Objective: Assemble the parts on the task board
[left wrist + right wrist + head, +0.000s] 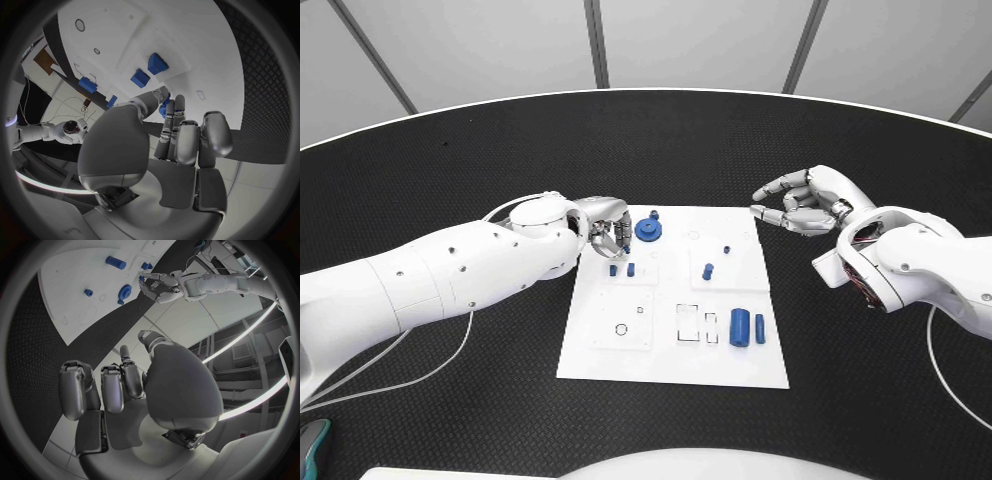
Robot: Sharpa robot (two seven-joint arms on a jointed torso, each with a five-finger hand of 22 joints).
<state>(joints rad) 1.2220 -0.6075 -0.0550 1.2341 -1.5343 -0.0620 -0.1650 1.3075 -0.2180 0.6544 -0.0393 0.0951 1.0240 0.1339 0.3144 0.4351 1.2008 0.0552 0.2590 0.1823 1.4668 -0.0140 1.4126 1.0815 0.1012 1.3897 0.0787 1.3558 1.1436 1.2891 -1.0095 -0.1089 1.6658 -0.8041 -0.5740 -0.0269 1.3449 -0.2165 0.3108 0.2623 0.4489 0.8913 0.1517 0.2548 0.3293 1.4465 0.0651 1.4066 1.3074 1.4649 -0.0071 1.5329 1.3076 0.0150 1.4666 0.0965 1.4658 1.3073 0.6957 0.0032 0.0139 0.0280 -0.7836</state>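
Note:
The white task board point(625, 345) lies in the middle of the black table. My left hand point(603, 228) is at the board's far left corner, and its fingertips pinch a blue round part point(651, 232) that stands on the board. In the left wrist view a bit of that blue part point(164, 109) shows between the thumb and fingers of the left hand point(162, 150). My right hand point(798, 205) hovers off the board's far right corner, fingers curled in on nothing. The right wrist view shows that hand point(137, 395), the board point(81, 275) and the left hand point(159, 286) beyond it.
Small blue pegs point(623, 269) stand left of the board's middle, another peg point(708, 269) stands to their right, and two blue cylinders point(749, 326) lie near the board's right edge. Empty slots point(692, 322) are cut in the board's near half. A cable point(401, 375) trails by the left arm.

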